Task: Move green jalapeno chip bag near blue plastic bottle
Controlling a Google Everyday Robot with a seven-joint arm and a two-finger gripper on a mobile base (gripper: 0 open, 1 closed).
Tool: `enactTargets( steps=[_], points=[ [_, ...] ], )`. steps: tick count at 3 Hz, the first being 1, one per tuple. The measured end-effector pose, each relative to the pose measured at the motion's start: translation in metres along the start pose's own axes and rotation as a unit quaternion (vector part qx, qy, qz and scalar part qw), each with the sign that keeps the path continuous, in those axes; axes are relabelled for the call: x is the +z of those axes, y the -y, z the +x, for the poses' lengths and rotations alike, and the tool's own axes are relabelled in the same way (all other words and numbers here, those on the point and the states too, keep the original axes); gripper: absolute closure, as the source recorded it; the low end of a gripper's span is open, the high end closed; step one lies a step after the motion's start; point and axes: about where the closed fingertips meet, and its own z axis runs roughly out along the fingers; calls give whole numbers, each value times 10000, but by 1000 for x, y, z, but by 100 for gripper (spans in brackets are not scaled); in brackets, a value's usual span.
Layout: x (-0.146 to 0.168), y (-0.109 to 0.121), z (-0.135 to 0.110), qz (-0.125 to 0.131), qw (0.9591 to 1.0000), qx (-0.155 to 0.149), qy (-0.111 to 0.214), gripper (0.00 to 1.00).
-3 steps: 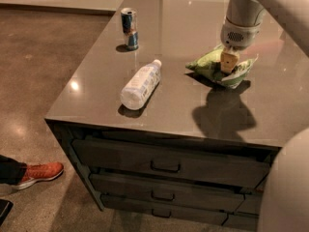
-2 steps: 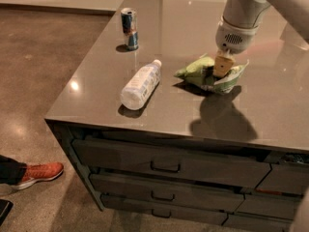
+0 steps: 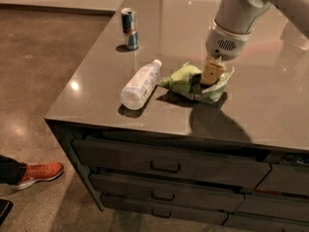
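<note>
The green jalapeno chip bag is a light-green crinkly bag lying on the grey countertop, its left tip close to the bottle. The blue plastic bottle is a clear bottle with a pale label and white cap, lying on its side just left of the bag. My gripper comes down from the upper right and is shut on the bag's right part, pressing into it.
A blue-and-silver can stands upright at the back left of the counter. The counter's front edge runs just below the bottle, with drawers beneath. A person's orange shoe is on the floor at the lower left.
My gripper has carried the chip bag leftward across the counter, from well right of the bottle to right beside it. The bottle and can have not moved.
</note>
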Motion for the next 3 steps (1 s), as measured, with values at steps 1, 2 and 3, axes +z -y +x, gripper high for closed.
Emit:
enactTargets(
  steps=[1,2,3],
  points=[
    [2,-15,-4,-193,9996,-154,97,87],
    [2,-30,-5,-311,9989,-281,216,63],
    [3,-29,-9,-269,9988,-297,272,32]
  ],
)
